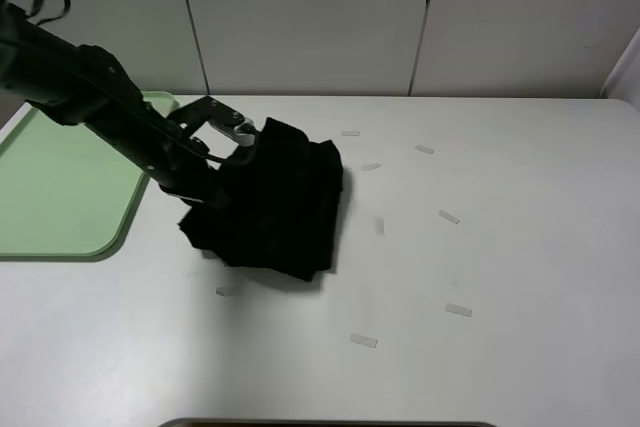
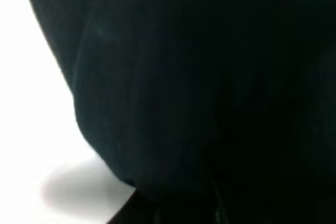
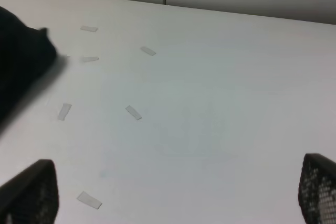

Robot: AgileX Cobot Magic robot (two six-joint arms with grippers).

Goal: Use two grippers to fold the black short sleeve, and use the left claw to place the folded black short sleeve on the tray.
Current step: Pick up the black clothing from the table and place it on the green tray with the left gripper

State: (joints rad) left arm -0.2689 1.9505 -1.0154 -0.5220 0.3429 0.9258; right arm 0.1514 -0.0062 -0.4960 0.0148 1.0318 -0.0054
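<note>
The black short sleeve (image 1: 280,202) hangs from the left claw as a folded dark bundle above the white surface (image 1: 500,267), just right of the pale green tray (image 1: 60,197) and not on it. The left claw (image 1: 222,179) reaches in from the upper left, over the tray's right edge, and is buried in the bundle's left side; its tips are hidden by the cloth, but it is closed on the black short sleeve, and the left wrist view is almost filled by dark fabric (image 2: 199,87) pressed close to the lens, with a sliver of white surface at one side. The right claw (image 3: 173,192) is out of the high view; its own camera shows two mesh-faced fingertips (image 3: 31,192) spread wide apart above bare surface, gripping nothing. Small pale tape strips (image 1: 449,217) are scattered on the surface to the right of the bundle.
</note>
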